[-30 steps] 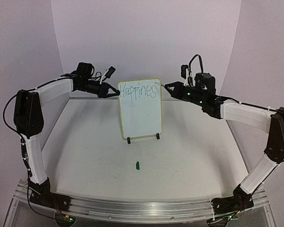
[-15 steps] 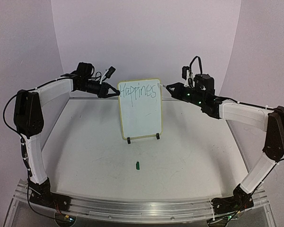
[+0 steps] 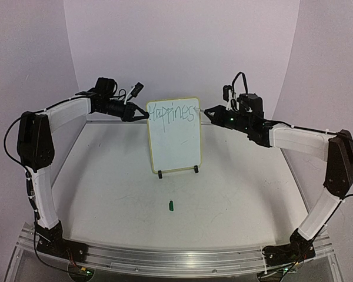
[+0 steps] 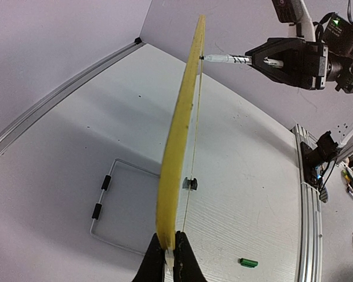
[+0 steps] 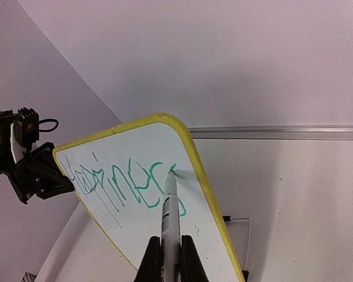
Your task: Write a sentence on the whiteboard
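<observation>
The whiteboard (image 3: 174, 138), white with a yellow rim, stands upright on the table. It is edge-on in the left wrist view (image 4: 179, 135). The sentence (image 3: 172, 113) reads "Happines" in green along the top, and it also shows in the right wrist view (image 5: 123, 182). My left gripper (image 3: 146, 116) is shut on the board's upper left edge (image 4: 169, 252). My right gripper (image 3: 208, 109) is shut on a white pen (image 5: 169, 217). The pen's tip touches the board just after the last letter, near the right rim.
A wire stand (image 3: 177, 171) with black feet holds the board's bottom edge, and its frame lies behind the board (image 4: 115, 205). A small green pen cap (image 3: 171, 205) lies on the table in front of the board. A metal rail runs along the near table edge.
My right gripper has shifted a little to the left with the pen, whose tip stays at the board's top right. The left gripper and the board have not moved.
</observation>
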Controlling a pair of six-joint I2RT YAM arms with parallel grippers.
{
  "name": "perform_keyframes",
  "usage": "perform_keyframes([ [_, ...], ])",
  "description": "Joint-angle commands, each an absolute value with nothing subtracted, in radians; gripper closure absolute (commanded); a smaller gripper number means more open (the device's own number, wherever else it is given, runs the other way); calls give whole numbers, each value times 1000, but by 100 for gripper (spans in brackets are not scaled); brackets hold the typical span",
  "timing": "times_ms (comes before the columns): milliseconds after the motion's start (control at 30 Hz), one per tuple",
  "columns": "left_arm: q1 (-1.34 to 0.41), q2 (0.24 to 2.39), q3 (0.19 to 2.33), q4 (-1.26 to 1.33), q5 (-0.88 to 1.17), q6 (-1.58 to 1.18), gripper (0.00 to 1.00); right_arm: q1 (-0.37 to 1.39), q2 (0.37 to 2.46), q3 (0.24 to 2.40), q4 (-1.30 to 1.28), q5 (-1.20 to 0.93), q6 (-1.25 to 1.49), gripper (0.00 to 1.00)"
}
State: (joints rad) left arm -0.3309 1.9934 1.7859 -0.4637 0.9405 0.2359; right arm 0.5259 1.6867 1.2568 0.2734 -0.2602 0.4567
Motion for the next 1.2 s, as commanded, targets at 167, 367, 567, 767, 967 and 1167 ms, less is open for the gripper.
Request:
perform_keyframes([
  [167, -342, 2016, 1806, -512, 930, 250, 100, 521, 1690, 1279, 244, -272, 431, 100],
  [367, -342, 2016, 1806, -512, 930, 249, 100, 520, 1658, 1250, 232, -207, 429, 100],
  [567, -342, 2016, 1806, -508, 931, 248, 100, 521, 1633, 1227, 219, -174, 425, 100],
  [767, -342, 2014, 1803, -508, 933, 247, 100, 521, 1630, 1210, 203, -184, 425, 100],
  [967, -343, 2013, 1802, -510, 933, 247, 100, 521, 1655, 1220, 182, -246, 418, 100],
  [1167, -343, 2012, 1798, -509, 931, 247, 100, 521, 1680, 1251, 181, -293, 412, 100],
])
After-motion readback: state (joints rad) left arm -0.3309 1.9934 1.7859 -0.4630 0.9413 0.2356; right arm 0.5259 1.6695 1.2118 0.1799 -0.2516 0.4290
